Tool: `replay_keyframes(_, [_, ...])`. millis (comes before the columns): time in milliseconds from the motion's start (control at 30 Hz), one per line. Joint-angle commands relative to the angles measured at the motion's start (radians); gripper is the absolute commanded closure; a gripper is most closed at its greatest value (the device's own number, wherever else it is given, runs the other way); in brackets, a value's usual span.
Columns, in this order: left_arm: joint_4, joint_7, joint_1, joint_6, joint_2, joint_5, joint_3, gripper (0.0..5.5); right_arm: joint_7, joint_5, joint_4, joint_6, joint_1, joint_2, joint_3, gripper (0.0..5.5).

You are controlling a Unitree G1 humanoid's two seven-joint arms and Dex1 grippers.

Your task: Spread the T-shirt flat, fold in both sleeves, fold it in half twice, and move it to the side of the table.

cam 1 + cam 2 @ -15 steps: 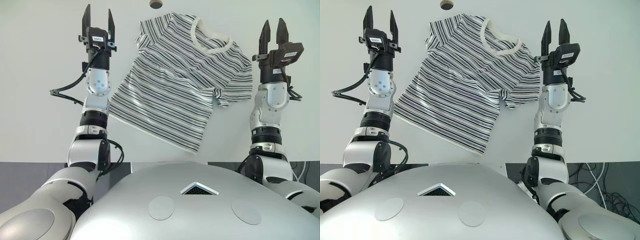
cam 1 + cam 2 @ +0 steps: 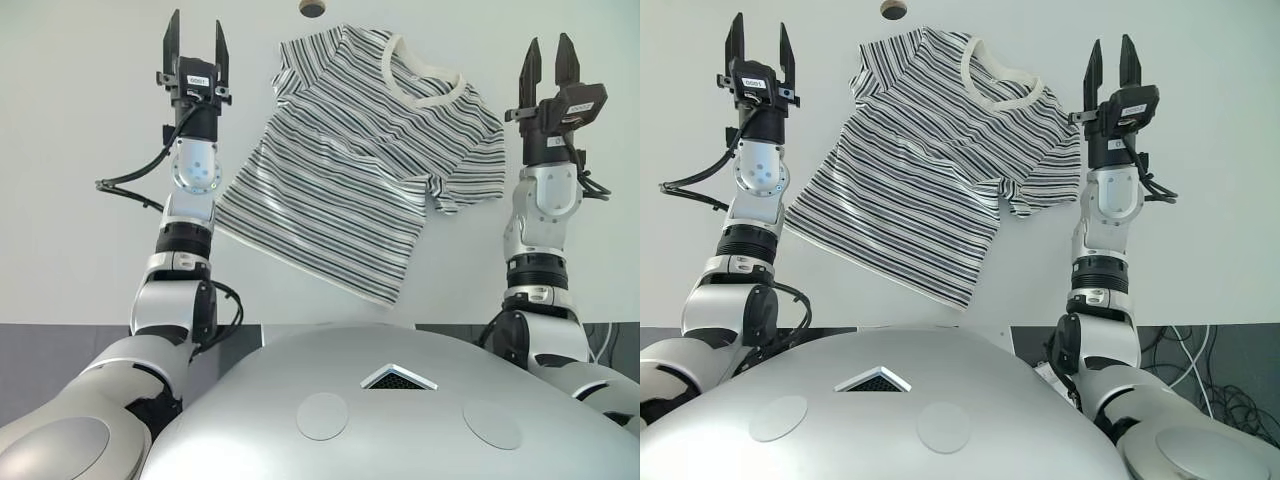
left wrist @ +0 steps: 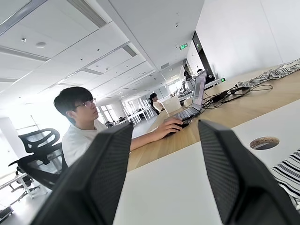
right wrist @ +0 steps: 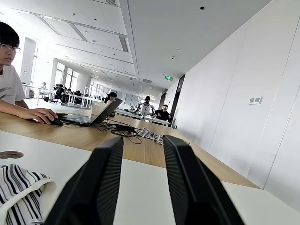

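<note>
I have the T-shirt (image 2: 365, 170) lying on the white counter (image 2: 80, 150), between my two arms. It is mostly spread out but skewed. Its cream collar (image 2: 425, 88) points away from me and to the right, and its hem (image 2: 300, 262) runs slantwise on the near side. The right sleeve (image 2: 468, 185) is bunched, with a fold of cloth tucked at the underarm. The left sleeve (image 2: 290, 62) lies flatter, close to a small round hole (image 2: 313, 8) in the counter just beyond the shirt.

My left end effector (image 2: 197, 30) is to the left of the shirt, near its side edge but apart from it. Its two fingers are about half open with nothing between them. My right end effector (image 2: 549, 45) is to the right of the shirt, near the bunched sleeve and not touching it. Its fingers are parted by a narrower gap and are also empty. Neither one rests on the counter.
</note>
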Motion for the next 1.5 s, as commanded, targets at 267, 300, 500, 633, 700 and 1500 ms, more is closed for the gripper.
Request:
replay_keyframes(267, [-0.026, -0.021, 0.014, 0.022, 0.015, 0.012, -0.031, 2.97, -0.010, -0.018, -0.024, 0.000, 0.016, -0.022, 0.010, 3.90])
replay_keyframes(300, [-0.026, -0.027, 0.014, 0.023, 0.017, 0.012, -0.036, 2.97, -0.011, -0.019, -0.028, 0.001, 0.018, -0.023, 0.010, 3.90])
replay_keyframes(500, [-0.036, -0.076, 0.025, 0.024, 0.025, 0.011, -0.066, 2.97, -0.015, -0.029, -0.034, 0.002, 0.022, -0.035, 0.011, 3.90])
replay_keyframes(633, [-0.061, -0.129, 0.041, 0.021, 0.026, -0.031, -0.067, 2.97, -0.017, -0.036, -0.035, 0.004, 0.023, -0.039, 0.007, 3.90])
replay_keyframes(700, [-0.077, -0.149, 0.050, 0.019, 0.026, -0.043, -0.068, 2.97, -0.018, -0.044, -0.039, 0.007, 0.028, -0.043, 0.011, 3.90])
replay_keyframes(1500, [-0.885, -0.870, 0.417, 0.295, 0.339, -0.062, -0.414, 2.97, 0.383, -0.375, 0.405, 0.085, -0.239, -0.479, 0.325, 3.90])
